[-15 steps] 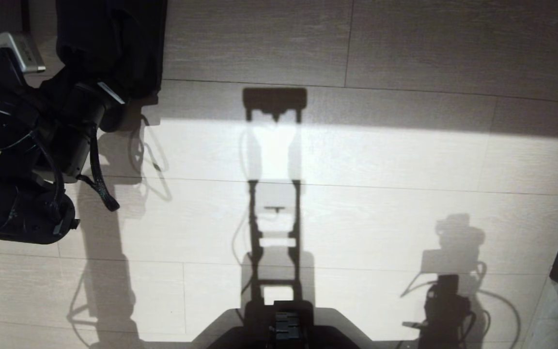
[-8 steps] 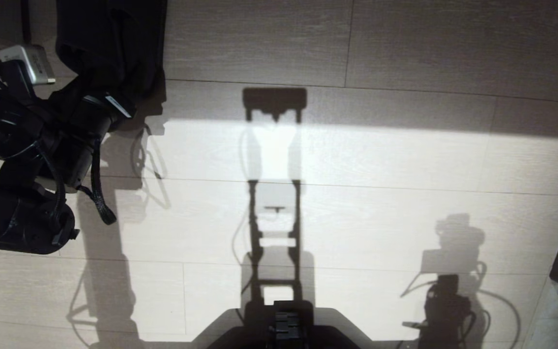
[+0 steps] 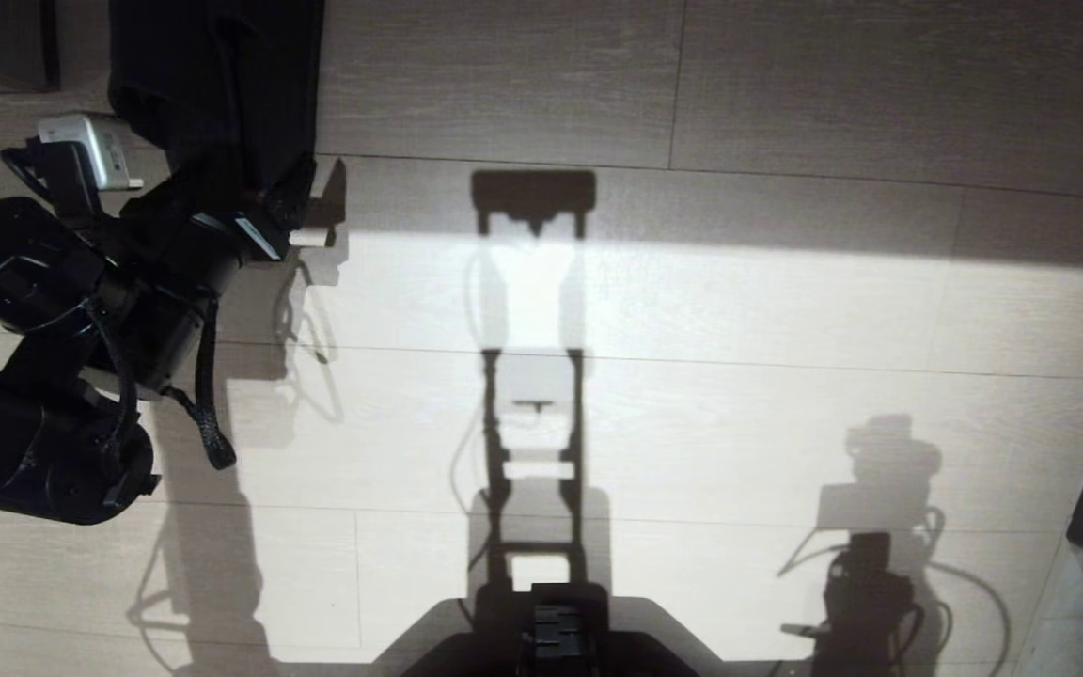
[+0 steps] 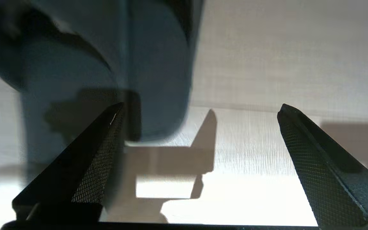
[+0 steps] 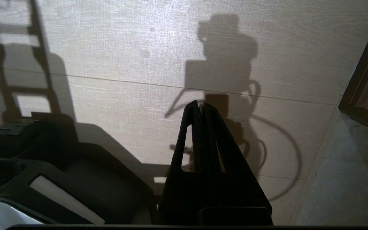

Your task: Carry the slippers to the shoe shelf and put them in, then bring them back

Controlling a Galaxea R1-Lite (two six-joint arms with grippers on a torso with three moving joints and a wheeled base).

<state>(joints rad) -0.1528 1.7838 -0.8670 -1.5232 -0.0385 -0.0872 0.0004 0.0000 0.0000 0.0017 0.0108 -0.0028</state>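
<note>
Slippers (image 3: 217,85): on the floor (image 3: 739,310) at 11 o'clock in the head view. Left end effector (image 4: 200,110): fingers spread wide, empty, positioned at the slippers' near end; one finger (image 4: 97,163) lies alongside the dark fabric. Right end effector (image 5: 200,107): fingers pressed together, empty, above bare floor.
</note>
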